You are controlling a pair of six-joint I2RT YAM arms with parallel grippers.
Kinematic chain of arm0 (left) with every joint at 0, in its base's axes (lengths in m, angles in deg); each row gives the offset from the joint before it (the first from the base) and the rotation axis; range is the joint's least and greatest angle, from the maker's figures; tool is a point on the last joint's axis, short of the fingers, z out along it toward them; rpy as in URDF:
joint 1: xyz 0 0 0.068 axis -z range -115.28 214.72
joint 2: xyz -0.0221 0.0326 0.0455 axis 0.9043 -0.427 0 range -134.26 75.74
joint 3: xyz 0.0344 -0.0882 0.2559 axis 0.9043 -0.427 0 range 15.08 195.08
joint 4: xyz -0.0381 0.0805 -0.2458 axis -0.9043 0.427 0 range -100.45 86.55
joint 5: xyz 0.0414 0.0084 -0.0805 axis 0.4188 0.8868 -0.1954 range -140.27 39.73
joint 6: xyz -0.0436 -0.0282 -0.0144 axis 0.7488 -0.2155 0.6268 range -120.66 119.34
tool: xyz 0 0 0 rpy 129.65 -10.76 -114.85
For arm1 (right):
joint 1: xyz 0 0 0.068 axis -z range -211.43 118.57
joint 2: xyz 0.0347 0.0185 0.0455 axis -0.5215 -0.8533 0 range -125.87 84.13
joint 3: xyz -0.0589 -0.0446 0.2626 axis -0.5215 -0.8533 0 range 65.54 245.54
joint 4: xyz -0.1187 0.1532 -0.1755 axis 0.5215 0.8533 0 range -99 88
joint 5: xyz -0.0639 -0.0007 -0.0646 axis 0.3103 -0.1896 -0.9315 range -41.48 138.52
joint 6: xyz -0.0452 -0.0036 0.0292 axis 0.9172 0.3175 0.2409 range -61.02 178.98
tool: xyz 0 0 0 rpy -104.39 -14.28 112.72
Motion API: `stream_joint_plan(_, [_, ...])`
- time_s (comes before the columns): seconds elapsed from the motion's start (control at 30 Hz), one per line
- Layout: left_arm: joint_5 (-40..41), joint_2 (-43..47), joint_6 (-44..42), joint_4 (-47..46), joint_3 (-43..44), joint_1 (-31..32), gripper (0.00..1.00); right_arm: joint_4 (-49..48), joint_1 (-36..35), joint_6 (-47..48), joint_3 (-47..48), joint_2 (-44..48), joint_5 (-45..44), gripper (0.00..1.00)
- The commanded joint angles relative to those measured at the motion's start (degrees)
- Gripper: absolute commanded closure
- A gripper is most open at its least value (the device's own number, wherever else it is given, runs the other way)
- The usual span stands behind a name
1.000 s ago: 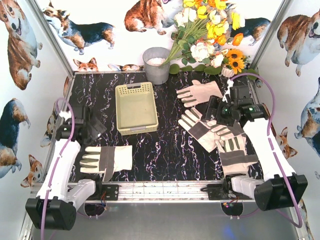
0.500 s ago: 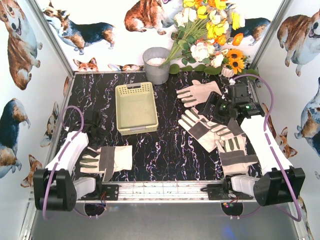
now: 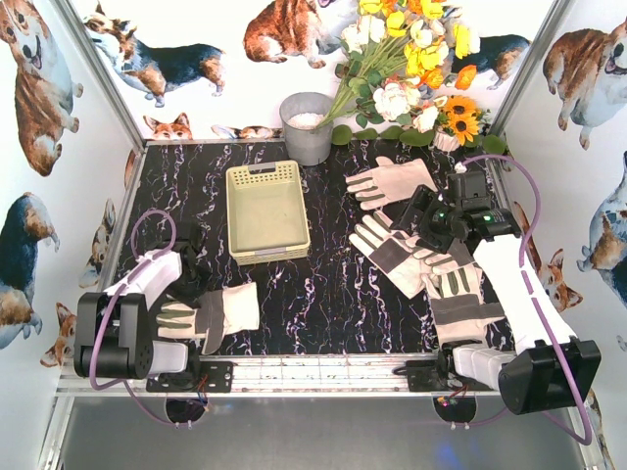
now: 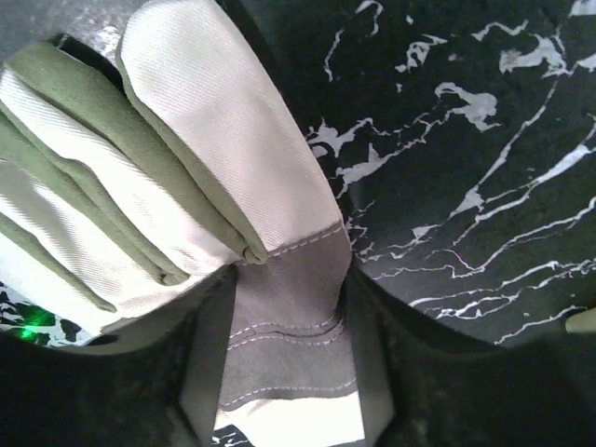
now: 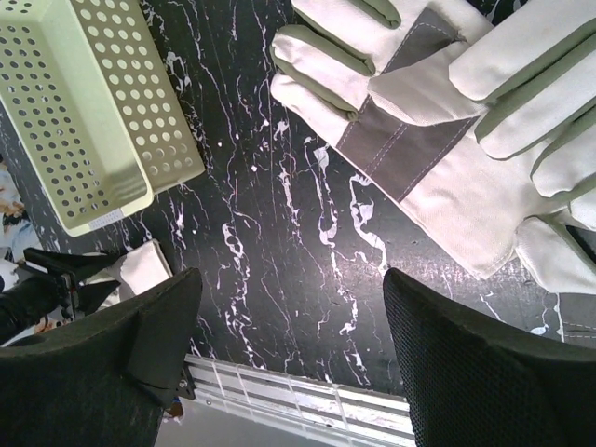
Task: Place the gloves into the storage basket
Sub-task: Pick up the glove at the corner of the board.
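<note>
Bucket [image 3: 307,132] just behind basket [image 3: 265,173]; flowers [image 3: 402,59] behind far glove [image 3: 390,181].

Bright even light, soft shadows.

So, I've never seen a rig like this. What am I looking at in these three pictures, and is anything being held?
These are two white robot arms, the left arm and the right arm, bolted at the near edge of a black marbled table. The wide picture comes from a fixed camera above and behind them. The other two come from a camera on each wrist, looking past its own fingers. Five work gloves lie on the table: the left glove, and on the right a far glove, two middle gloves and a near glove. Further back are an empty yellow-green basket, a grey bucket and flowers. The left end effector straddles the left glove's grey patch; whether it grips yet, I cannot tell. The right end effector is open and holds nothing.
</note>
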Motion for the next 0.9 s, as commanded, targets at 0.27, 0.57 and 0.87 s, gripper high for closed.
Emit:
stream_joint_plan(0.27, [2.65, 0.87, -7.51, -1.34, -2.09, -0.19, 0.96, -0.14, -1.11, -1.37, 1.49, 1.29, 0.11, 0.21])
stream_joint_plan(0.57, [7.33, 14.04, -24.7, 8.84, 8.98, 2.26, 1.0, 0.92, -1.7, -2.58, 1.84, 2.65, 0.79, 0.21])
stream_joint_plan(0.87, [6.96, 14.38, -37.66, 16.75, 24.23, 10.47, 1.0, 0.77, -4.73, -3.56, 4.37, -0.36, 1.69, 0.21])
